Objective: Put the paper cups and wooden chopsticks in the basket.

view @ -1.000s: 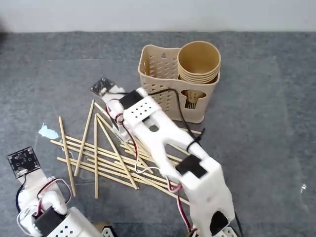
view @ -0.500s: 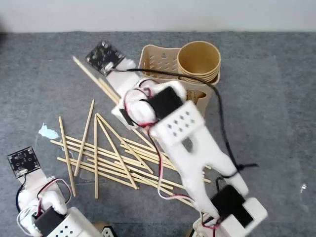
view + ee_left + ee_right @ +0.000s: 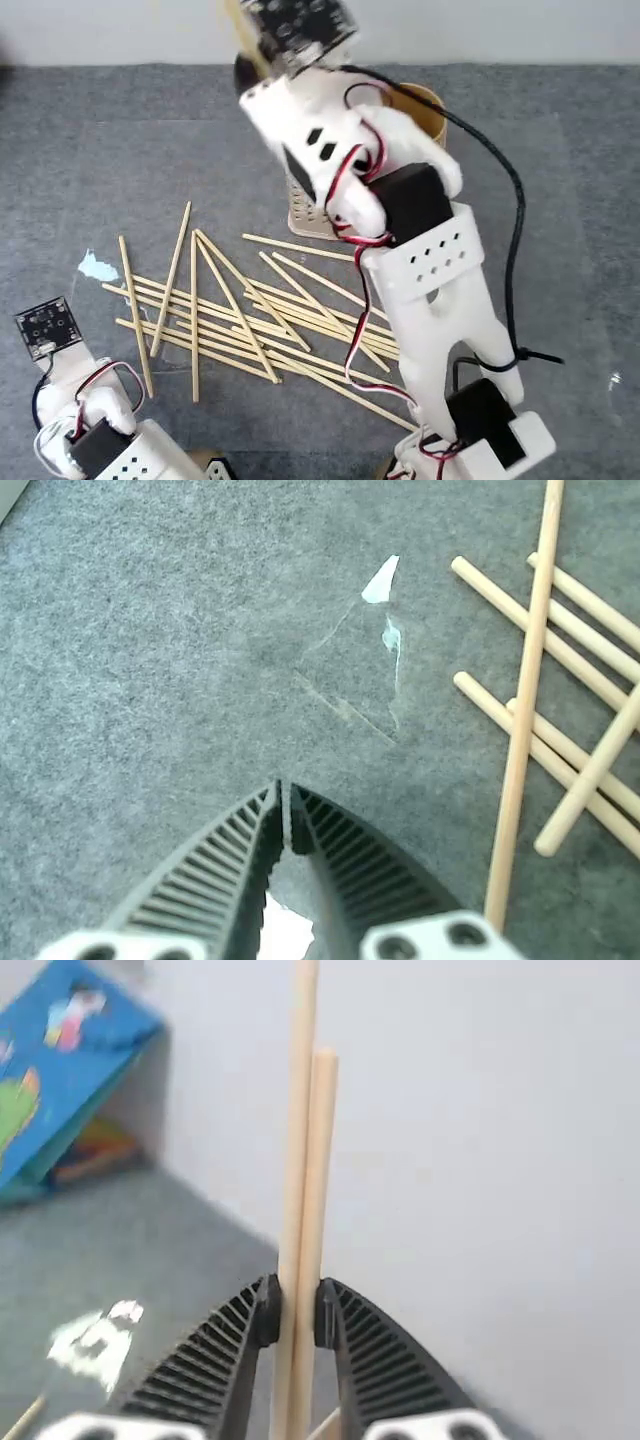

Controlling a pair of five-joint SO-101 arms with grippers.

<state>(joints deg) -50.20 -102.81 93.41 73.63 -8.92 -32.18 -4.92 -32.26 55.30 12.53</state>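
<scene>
right wrist view: your right tool is clamped on two wooden chopsticks. the pair is pinched side by side between the jaws and runs well past the tips toward a pale wall.

high view: that tool sits up high, over the far side of the basket. its arm covers most of the basket, so i can't tell exactly which part the tool is over. the paper cups are already stacked in the basket, with the rim peeking out beside the arm. many loose chopsticks lie crossed on the surface, well below and behind the right tool.

left wrist view: your left tool is closed on nothing, tips meeting, low over the surface. a pale scrap lies ahead of it and a few loose sticks are near, off to one side.

step in hand, as i read it: delivering the held pair to the basket. cups look done, sticks mostly not.

next move likely needs you to:
- tip the pair so the ends point down
- line the ends up over the open compartment beside the cups
- lower, then let go

watch the long ends, they could catch the basket rim or knock the cup stack.
</scene>
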